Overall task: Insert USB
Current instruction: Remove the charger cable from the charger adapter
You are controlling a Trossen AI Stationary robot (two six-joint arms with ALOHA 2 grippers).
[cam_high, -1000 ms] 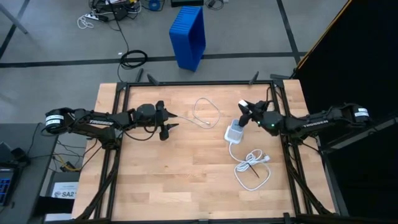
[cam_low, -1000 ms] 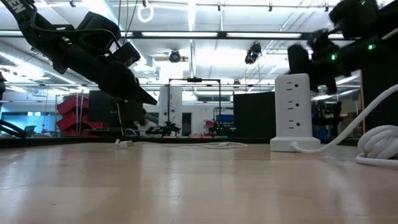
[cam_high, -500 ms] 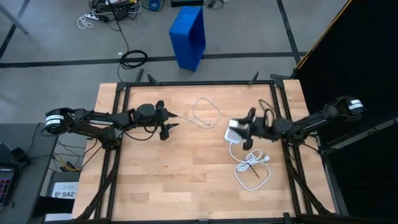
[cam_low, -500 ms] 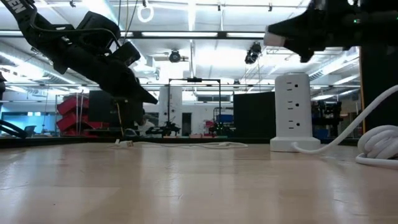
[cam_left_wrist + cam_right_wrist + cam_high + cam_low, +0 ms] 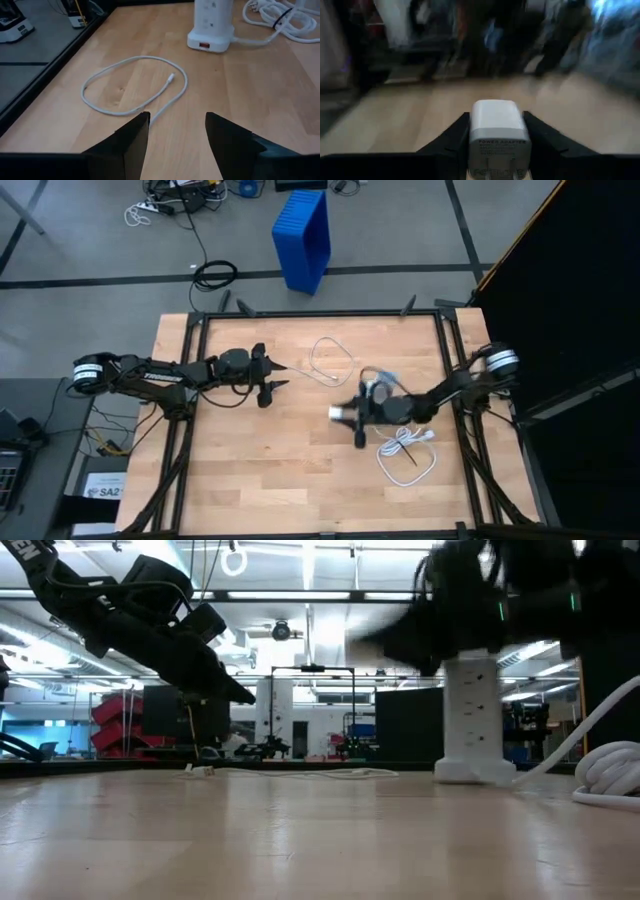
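The USB cable [image 5: 314, 360] is a thin white loop lying flat on the wooden table, with one small plug [image 5: 171, 77] inside the loop. My left gripper [image 5: 284, 375] [image 5: 177, 117] hovers open just left of the loop and touches nothing. The white socket block [image 5: 212, 22] [image 5: 470, 720] stands upright on its base right of the loop. My right gripper [image 5: 345, 414] [image 5: 496, 119] reaches in from the right, past the block, and is shut on a small white power adapter [image 5: 496, 131]. My right gripper pinches the power adapter by its two opposite side faces [image 5: 476, 131], one dark finger [image 5: 451, 142] on each side. The adapter's printed face with its metal prongs [image 5: 495, 169] is turned toward the wrist camera. It is lifted clear of the table.
The thick white power cord [image 5: 405, 452] [image 5: 280, 17] lies coiled and tied near the table's right near part, joined to the socket block. Black frame rails [image 5: 190, 430] run along the table's sides. Bare wood [image 5: 290, 470] spreads over the near half.
My right gripper has swept with the adapter from the far right side of the socket block, over it, toward the table's left and near edges. Its motion blurs the low and wrist views. The left arm and the USB cable have kept still.
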